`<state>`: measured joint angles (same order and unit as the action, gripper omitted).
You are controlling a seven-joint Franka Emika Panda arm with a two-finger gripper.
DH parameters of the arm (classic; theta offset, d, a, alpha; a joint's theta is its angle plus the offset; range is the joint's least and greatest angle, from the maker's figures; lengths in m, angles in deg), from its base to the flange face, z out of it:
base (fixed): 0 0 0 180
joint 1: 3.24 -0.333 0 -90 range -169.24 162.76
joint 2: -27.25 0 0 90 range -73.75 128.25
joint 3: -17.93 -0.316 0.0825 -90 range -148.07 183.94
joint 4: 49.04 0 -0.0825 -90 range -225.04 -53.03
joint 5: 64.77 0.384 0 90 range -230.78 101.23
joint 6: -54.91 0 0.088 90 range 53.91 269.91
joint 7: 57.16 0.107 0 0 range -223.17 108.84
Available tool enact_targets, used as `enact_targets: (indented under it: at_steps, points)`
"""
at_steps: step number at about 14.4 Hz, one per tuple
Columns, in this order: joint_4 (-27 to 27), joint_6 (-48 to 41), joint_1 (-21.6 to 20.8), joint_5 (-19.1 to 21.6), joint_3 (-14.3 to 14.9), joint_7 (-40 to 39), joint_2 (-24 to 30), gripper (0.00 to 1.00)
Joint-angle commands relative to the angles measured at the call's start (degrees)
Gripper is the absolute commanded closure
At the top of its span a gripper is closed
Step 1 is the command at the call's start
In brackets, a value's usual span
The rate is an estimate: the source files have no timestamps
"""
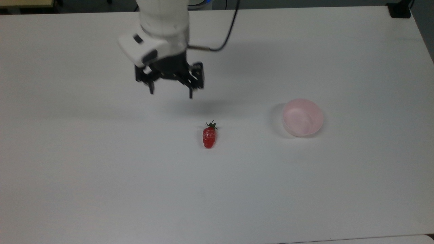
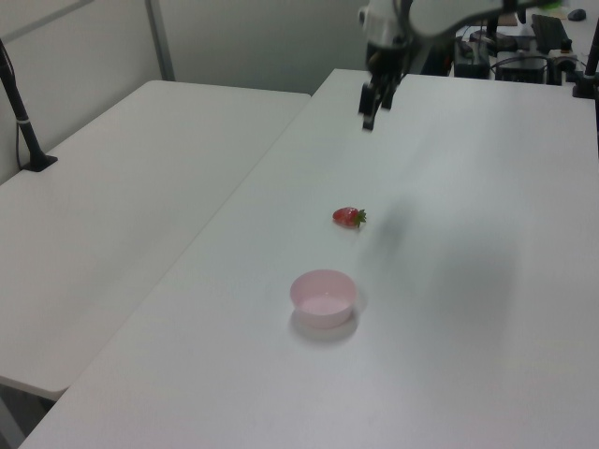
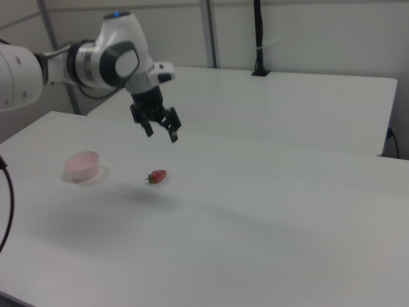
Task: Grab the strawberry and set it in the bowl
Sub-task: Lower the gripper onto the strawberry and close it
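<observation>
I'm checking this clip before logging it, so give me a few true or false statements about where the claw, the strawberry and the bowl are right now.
1. The strawberry lies on the table. True.
2. The claw is shut on the strawberry. False: it is open and hangs above the table, apart from the strawberry.
3. The bowl is empty. True.
4. In the top view the bowl is to the left of the strawberry. False: it is to the top view's right of the strawberry.
5. The strawberry touches the bowl. False: bare table lies between them.
</observation>
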<state>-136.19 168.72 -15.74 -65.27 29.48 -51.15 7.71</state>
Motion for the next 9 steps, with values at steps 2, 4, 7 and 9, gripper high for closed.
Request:
enact_targets:
  at_steps: [2, 4, 7, 9]
  points:
    - [1.7, 7.2, -2.2, -0.2, -4.3, 16.3, -9.4, 0.00]
    - [4.0, 7.6, -2.4, -0.2, -5.5, 18.4, -12.6, 0.00]
    - [4.0, 10.5, -2.9, -0.5, -5.6, 18.6, -15.3, 0.00]
    - [4.0, 11.9, -2.5, -0.7, -5.6, 16.7, -16.9, 0.04]
